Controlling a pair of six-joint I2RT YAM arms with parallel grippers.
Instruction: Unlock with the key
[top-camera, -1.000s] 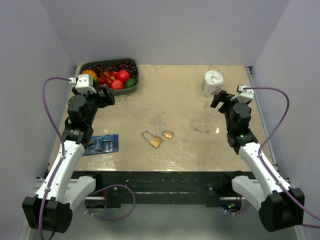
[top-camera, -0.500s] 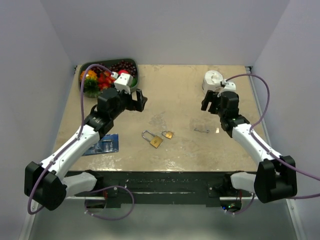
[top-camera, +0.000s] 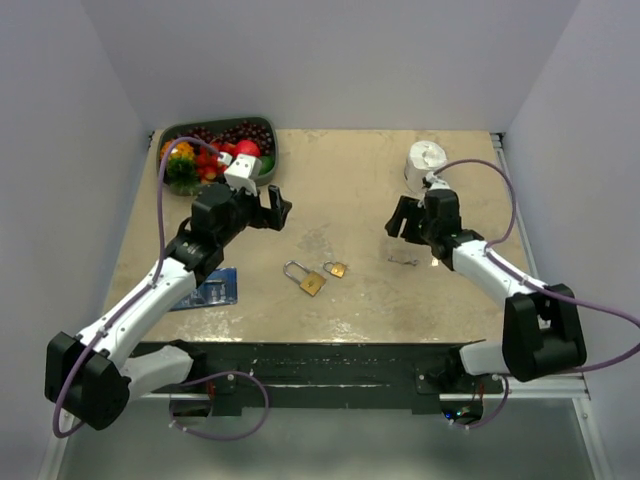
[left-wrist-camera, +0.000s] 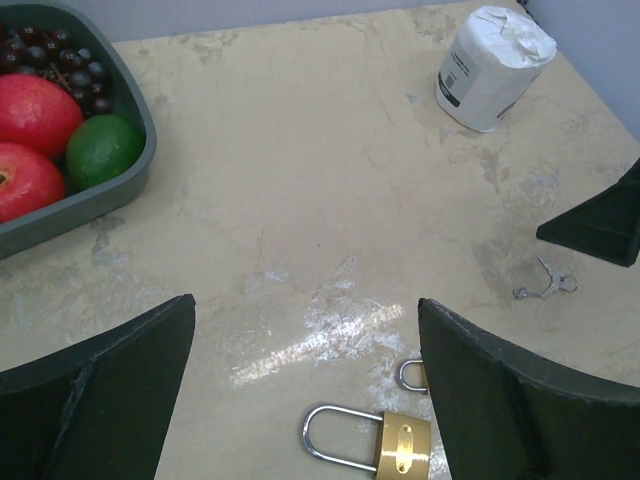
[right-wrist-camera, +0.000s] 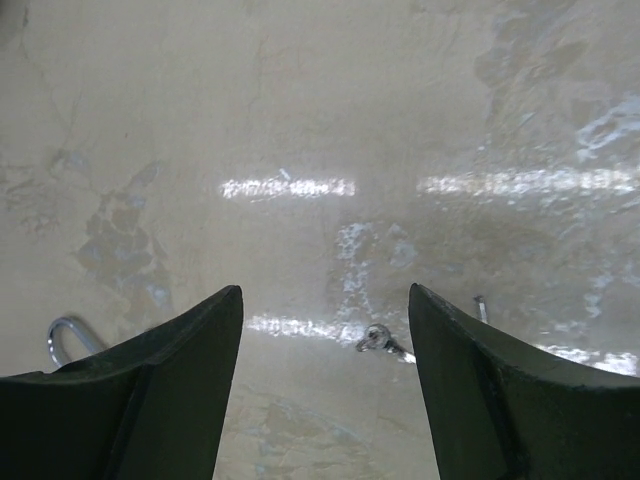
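hovering spread wide, right gripper (right-wrist-camera: 325, 300) frames the key (right-wrist-camera: 379, 340), padlocks (top-camera: 312, 282) close together.

Dark green fruit tray (top-camera: 273, 157) at eleven o'clock, white wrapped roll (top-camera: 424, 160) at one, flat blue packet (top-camera: 215, 290) at eight.

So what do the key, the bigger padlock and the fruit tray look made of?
The key: thin silvery metal with a bright glint, probably steel. The bigger padlock: yellow brass-like body with a brushed sheen, and a polished silvery shackle, likely steel. The fruit tray: dull grey-green with a smooth rounded rim. It looks like matte plastic, though coated metal is possible.
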